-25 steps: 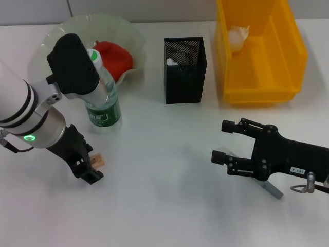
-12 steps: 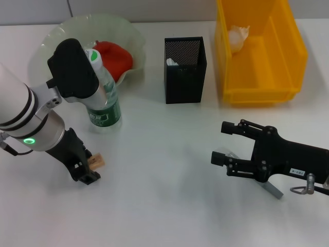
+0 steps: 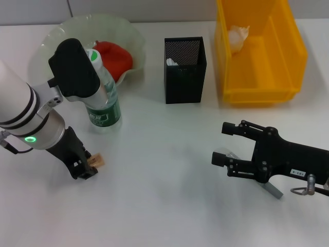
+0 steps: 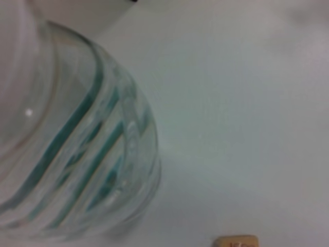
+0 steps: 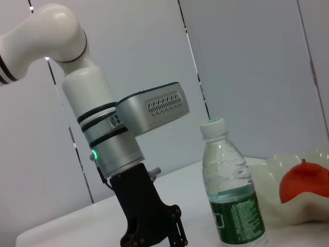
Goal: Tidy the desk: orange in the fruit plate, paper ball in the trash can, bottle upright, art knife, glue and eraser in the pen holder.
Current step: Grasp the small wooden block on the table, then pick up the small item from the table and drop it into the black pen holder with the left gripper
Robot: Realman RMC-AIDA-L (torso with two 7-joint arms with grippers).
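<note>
Tan eraser [image 3: 97,161] lies on the white desk [image 3: 164,206], touching the tips of the left gripper [image 3: 82,170]; its fingers are not yet clenched. Bottle [image 3: 103,95] stands upright just behind. Right gripper [image 3: 226,144] rests released over the art knife [image 3: 272,190].

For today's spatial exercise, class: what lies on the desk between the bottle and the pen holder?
Nothing: in the head view, the desk between the bottle and the pen holder is bare.

Open tabletop [image 3: 164,170] between grippers; bottle [image 3: 103,98] beside left arm.
</note>
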